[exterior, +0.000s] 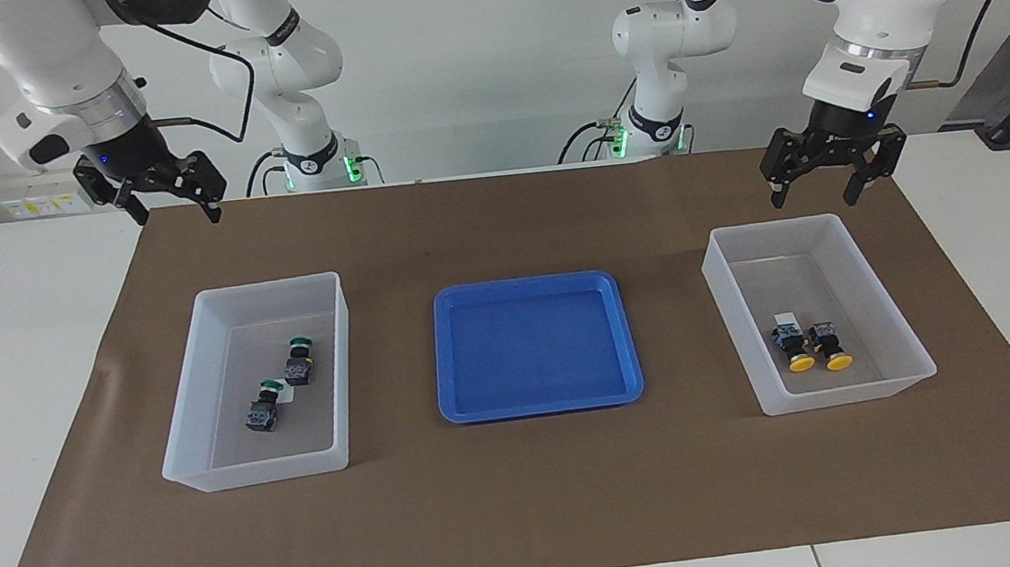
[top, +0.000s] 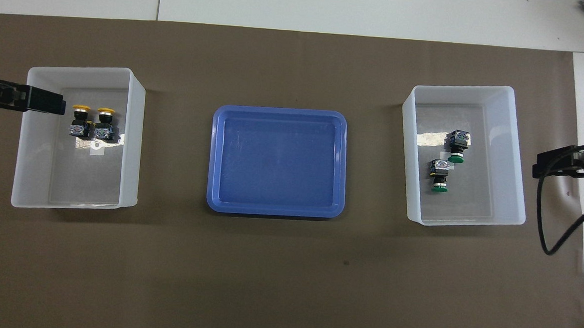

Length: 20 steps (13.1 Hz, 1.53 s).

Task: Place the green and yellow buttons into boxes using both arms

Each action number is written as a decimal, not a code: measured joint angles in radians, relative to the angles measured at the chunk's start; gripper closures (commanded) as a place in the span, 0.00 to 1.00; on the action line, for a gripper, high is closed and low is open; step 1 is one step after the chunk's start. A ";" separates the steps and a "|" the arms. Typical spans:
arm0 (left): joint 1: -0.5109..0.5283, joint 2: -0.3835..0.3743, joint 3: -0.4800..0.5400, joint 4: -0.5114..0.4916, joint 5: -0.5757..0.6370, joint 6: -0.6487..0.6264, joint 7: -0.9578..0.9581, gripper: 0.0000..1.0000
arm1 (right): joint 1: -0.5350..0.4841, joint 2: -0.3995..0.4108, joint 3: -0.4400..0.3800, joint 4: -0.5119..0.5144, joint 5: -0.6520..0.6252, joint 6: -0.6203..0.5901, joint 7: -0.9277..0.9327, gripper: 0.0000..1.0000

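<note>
Green buttons (exterior: 281,382) lie in the clear box (exterior: 205,442) at left of the facing frame, the right gripper (exterior: 166,188) hanging wide open and empty at upper left. A blue tray (exterior: 541,400) sits at centre. Yellow buttons (exterior: 812,346) rest side by side in the clear box at right (exterior: 858,393), under the left gripper (exterior: 825,167), also spread wide and empty.

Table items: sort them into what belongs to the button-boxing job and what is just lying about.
Job:
green buttons
yellow buttons
clear boxes
left gripper, open
right gripper, open

Lying about:
blue tray, nothing in it
brown mat
</note>
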 measured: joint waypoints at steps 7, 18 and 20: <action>-0.004 0.003 -0.005 0.015 0.000 -0.061 -0.008 0.00 | 0.000 0.000 0.000 0.000 0.000 0.000 0.000 0.00; 0.006 0.003 0.003 0.011 0.000 -0.114 -0.009 0.00 | 0.000 0.000 0.000 0.000 0.000 0.000 0.000 0.00; 0.006 0.001 0.004 0.005 0.000 -0.114 -0.009 0.00 | 0.000 0.000 0.000 0.000 0.000 0.000 0.000 0.00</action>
